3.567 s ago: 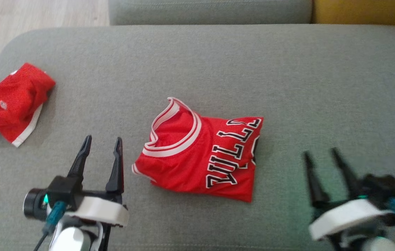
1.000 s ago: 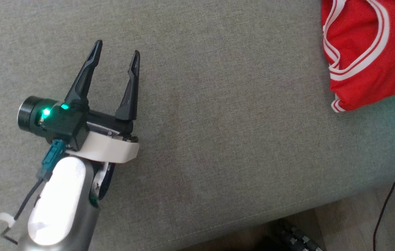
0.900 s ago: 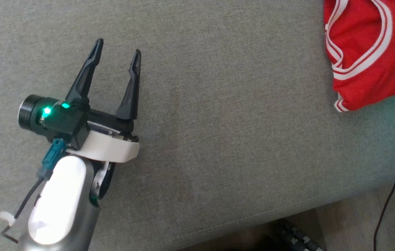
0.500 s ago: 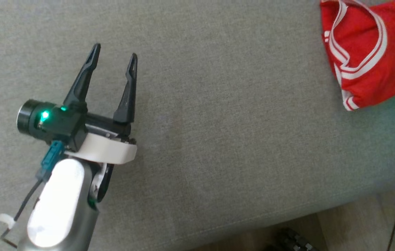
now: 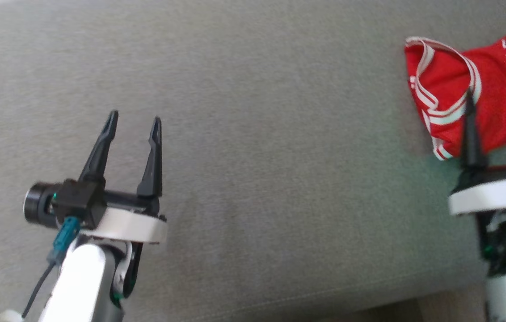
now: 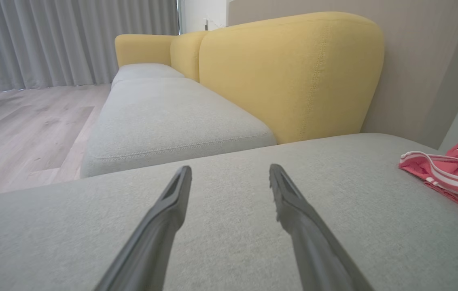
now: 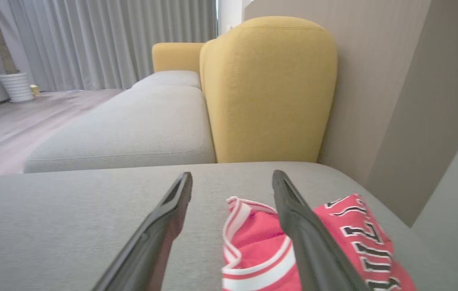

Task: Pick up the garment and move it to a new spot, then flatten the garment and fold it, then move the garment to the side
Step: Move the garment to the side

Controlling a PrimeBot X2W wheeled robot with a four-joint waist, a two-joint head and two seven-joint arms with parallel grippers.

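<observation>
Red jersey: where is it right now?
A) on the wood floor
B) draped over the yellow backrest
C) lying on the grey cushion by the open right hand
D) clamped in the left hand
C: the red jersey lies on the grey cushion, and the right hand at its near edge has its fingers spread, with no cloth pinched between them.

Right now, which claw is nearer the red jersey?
Right. The right claw is open at the near edge of the red jersey; the left claw, also open, is well off to its left over grey cushion.
</observation>
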